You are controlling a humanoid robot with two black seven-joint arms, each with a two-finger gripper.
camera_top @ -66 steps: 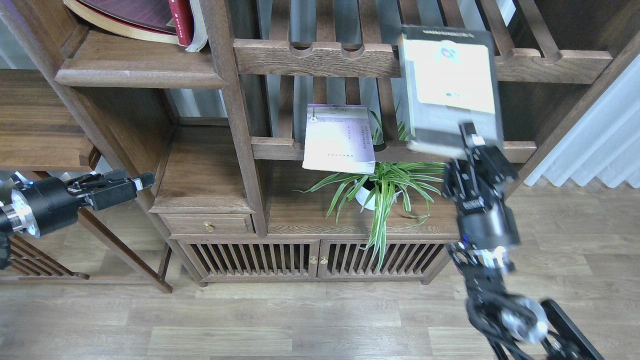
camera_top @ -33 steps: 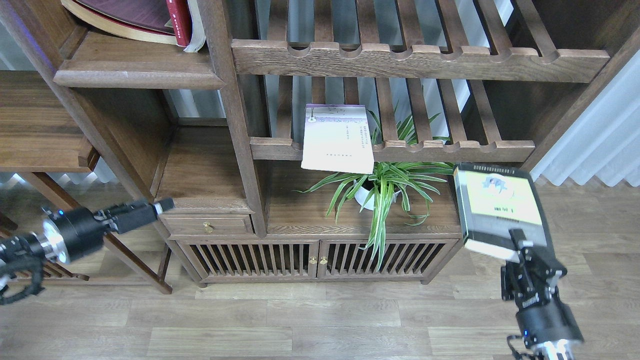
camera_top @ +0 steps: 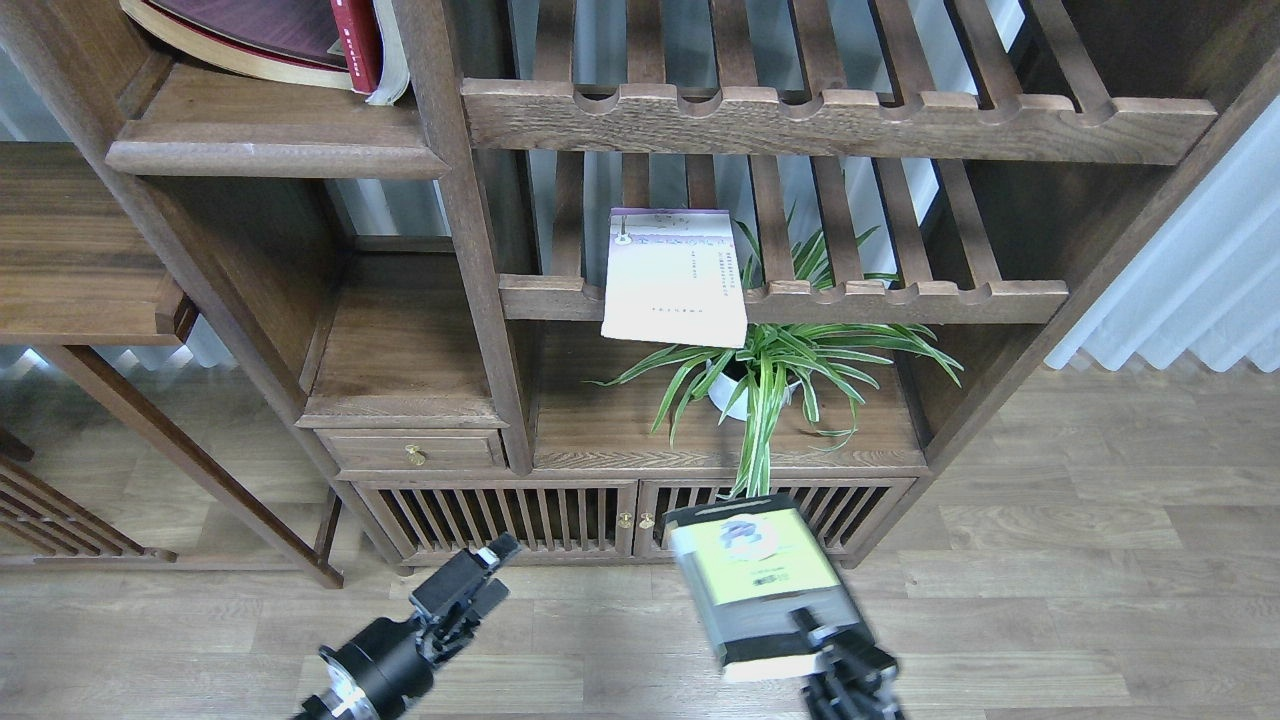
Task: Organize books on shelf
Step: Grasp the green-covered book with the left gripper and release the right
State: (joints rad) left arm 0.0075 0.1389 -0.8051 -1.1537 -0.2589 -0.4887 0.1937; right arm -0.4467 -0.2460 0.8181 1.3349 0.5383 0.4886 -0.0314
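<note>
Fingers of my right hand clamp the black-grey book at six o'clock; left fingers' state unclear; I'd bring it down and left toward my left gripper, keeping it level.

Home: wooden bookcase, houseplant.

Our left arm is matte black, a round cylindrical wrist section with a bright silver ring at its base, narrowing to a boxy black left gripper with a pale tip. Our right gripper is black too, blocky and angular, though blur hides its details.
</note>
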